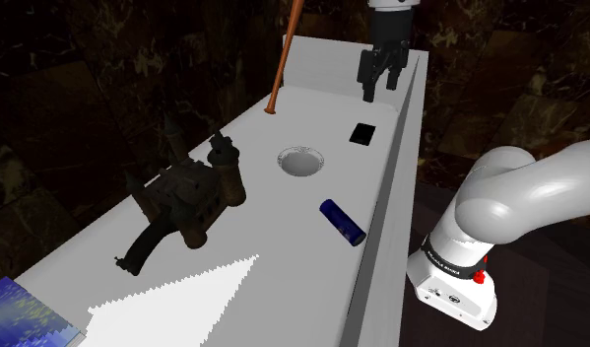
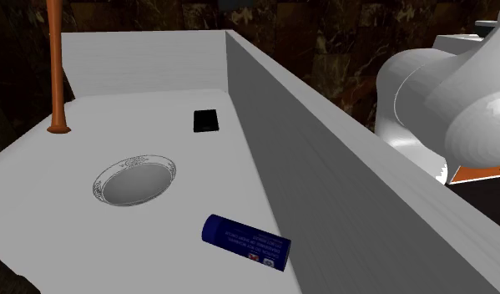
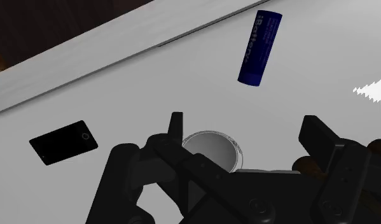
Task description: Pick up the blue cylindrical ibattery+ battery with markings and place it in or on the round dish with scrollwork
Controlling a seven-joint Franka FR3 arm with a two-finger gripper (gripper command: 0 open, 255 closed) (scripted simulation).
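So: gripper [image 1: 382,91] wide open, empty, up over surface's [image 1: 273,212] far end. Battery [image 1: 342,222] lies flat by walled edge, past dish [image 1: 283,158] twd arm base [image 1: 450,281], long axis at steep angle to that edge.

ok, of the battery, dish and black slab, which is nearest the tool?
The flat black slab, lying just below the tool in the shoulder view. The round dish is farther off, the blue battery farthest.

Glossy white arm [image 1: 539,187]; black band, red button near base; black jaws.
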